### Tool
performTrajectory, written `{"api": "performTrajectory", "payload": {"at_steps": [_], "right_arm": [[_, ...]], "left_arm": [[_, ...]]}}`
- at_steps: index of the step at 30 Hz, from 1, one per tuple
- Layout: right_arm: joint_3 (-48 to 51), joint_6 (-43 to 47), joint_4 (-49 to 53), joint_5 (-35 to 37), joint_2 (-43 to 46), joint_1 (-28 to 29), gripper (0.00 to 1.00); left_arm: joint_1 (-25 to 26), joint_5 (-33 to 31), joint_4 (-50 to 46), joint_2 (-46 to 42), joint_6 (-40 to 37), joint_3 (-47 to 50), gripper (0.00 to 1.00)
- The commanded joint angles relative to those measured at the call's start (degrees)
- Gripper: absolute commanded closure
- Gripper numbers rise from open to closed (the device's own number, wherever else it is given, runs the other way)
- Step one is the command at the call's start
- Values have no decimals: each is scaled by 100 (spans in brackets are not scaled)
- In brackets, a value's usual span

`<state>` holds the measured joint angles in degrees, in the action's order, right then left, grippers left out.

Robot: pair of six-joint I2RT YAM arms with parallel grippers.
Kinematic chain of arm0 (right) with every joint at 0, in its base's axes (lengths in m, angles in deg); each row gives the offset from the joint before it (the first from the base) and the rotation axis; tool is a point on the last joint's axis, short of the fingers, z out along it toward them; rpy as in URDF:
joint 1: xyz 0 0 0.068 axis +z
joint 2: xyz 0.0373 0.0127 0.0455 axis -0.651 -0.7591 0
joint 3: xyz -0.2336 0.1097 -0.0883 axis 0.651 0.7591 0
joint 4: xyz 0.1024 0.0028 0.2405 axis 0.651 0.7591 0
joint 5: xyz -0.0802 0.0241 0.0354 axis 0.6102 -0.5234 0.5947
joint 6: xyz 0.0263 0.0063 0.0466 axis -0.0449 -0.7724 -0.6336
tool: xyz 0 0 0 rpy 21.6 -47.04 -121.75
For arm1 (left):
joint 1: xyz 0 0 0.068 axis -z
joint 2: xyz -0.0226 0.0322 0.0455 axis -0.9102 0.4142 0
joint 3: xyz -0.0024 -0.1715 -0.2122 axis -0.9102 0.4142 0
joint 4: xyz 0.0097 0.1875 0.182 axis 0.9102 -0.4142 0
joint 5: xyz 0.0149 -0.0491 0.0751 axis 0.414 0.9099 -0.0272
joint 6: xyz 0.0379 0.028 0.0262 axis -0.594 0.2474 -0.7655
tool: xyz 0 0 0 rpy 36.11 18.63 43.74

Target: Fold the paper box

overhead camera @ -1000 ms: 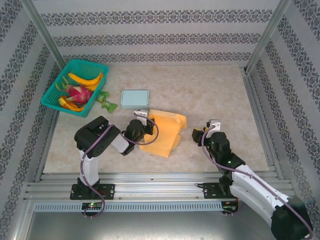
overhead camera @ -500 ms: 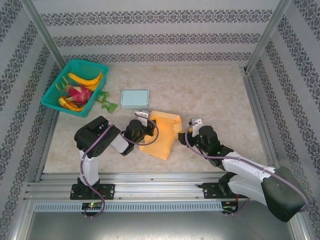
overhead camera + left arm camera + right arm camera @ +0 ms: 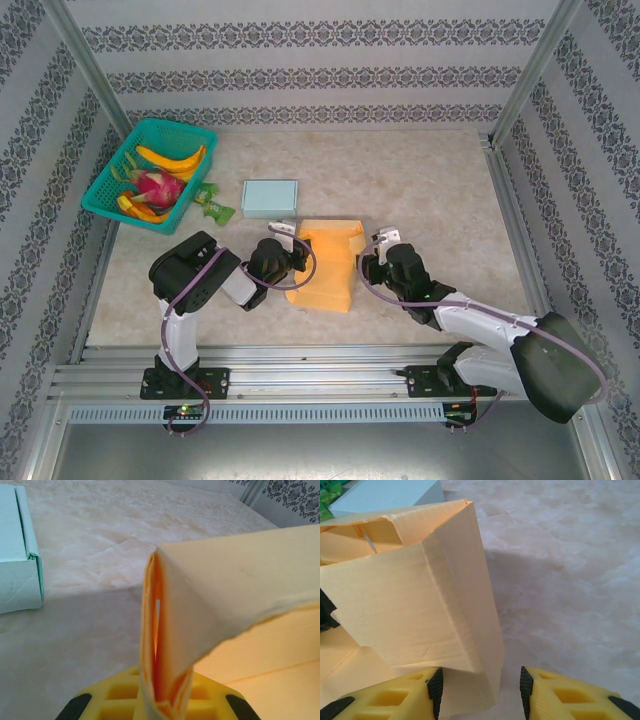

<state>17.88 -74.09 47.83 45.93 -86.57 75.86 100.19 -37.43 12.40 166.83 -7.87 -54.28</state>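
The orange paper box (image 3: 325, 268) lies partly folded in the middle of the table, its side walls raised. My left gripper (image 3: 292, 262) is shut on the box's left edge; in the left wrist view the doubled paper wall (image 3: 165, 630) stands pinched between the yellow fingers of the left gripper (image 3: 162, 700). My right gripper (image 3: 368, 264) sits against the box's right side. In the right wrist view the right gripper (image 3: 481, 687) is open, straddling the near corner of the box (image 3: 420, 605), with a gap left to its right finger (image 3: 570, 695).
A pale teal box (image 3: 270, 198) lies just behind the paper box, also in the left wrist view (image 3: 17, 555). A teal basket (image 3: 160, 126) of fruit stands at the back left, with a green packet (image 3: 212, 206) beside it. Metal rails border the table.
My right gripper has swung left up to the box's right side and its jaws have narrowed a little. The box's right flap has been pushed upright, so the box looks narrower. The left gripper holds still.
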Motion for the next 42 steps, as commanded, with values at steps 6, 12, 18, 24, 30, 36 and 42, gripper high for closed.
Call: {"api": "performTrajectory", "payload": {"at_steps": [6, 12, 18, 24, 30, 36, 42], "right_arm": [[-557, 355, -374, 387, -801, 335, 56], [-839, 378, -455, 755, -1310, 457, 57], [-987, 534, -644, 1224, -1726, 524, 63], [-1039, 791, -799, 1534, -1951, 521, 65], [-783, 1046, -1408, 625, -1904, 355, 65], [-718, 604, -1416, 690, -1797, -95, 65], [-621, 466, -1451, 827, -1789, -321, 65]], "left_arm": [[59, 541, -23, 109, -156, 1, 100], [77, 583, -22, 114, -186, -3, 100], [94, 636, -40, 87, -256, 1, 100], [112, 733, -57, 33, -338, 37, 100], [112, 717, -178, 30, -344, -23, 100], [121, 878, -94, 46, -365, 6, 100], [121, 965, -48, 37, -382, 21, 100]]}}
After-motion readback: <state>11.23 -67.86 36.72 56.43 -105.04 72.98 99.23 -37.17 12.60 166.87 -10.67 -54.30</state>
